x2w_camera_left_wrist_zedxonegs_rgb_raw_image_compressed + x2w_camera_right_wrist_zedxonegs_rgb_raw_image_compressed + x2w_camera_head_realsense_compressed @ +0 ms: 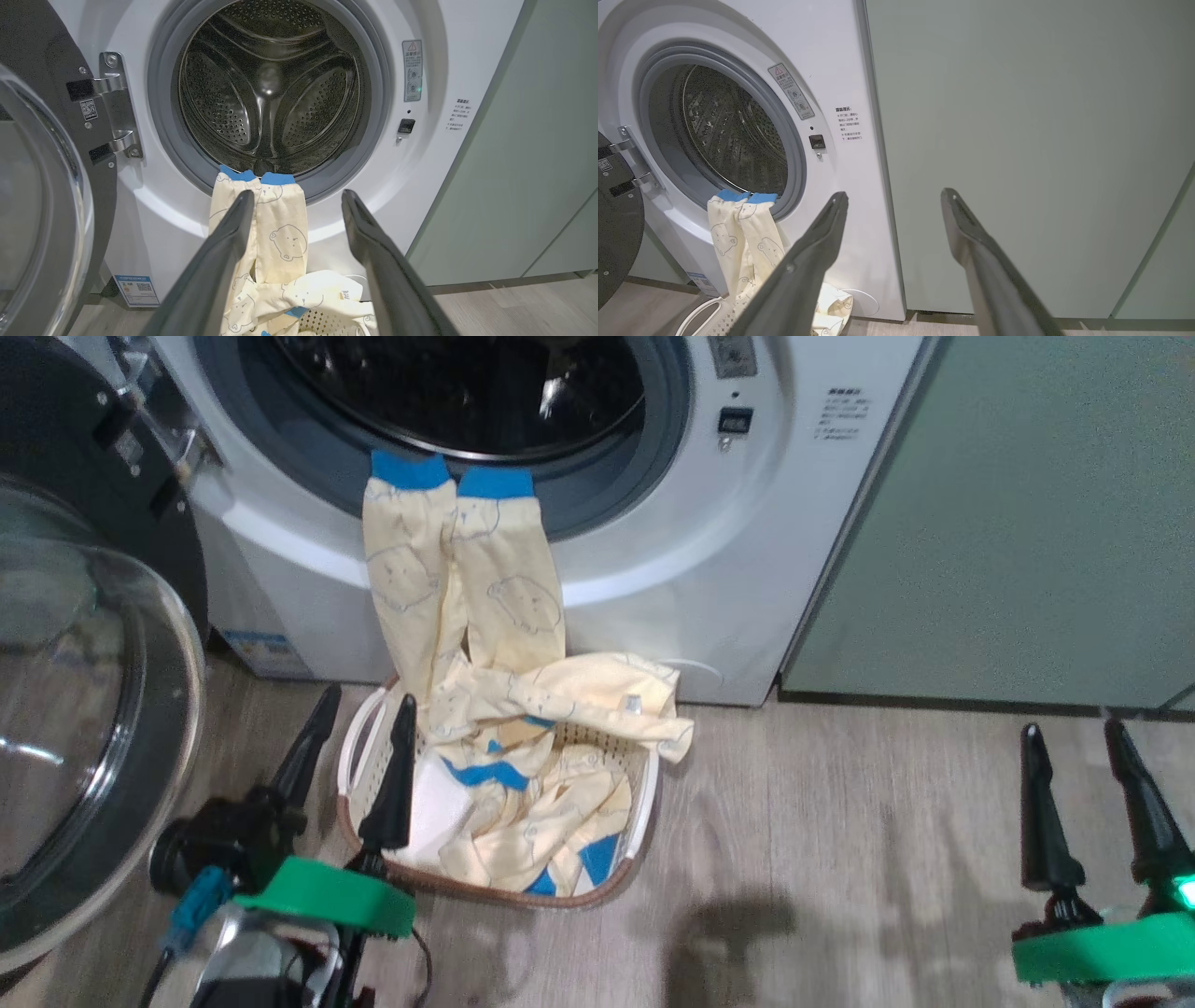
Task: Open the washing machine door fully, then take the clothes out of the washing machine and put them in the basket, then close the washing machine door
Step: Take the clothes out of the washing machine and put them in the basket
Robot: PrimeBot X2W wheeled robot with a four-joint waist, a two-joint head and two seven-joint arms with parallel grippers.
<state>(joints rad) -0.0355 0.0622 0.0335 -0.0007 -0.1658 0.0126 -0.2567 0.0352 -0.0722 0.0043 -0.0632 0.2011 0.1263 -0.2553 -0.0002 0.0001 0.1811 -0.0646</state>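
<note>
Hanging from the washing machine mouth, the clothes are trailing into the basket. The left tool is hovering beside the basket, the right tool well apart, both gaping empty.

The clothes are pale yellow with faint bear outlines and bright blue cuffs. The washing machine is white, with a grey gasket round a dark, hole-dotted steel drum. The washing machine door has a black rim and clear glass. The basket is cream, perforated and brown-rimmed, with white handles. The cabinets are pale green, the floor grey wood-grain
</note>
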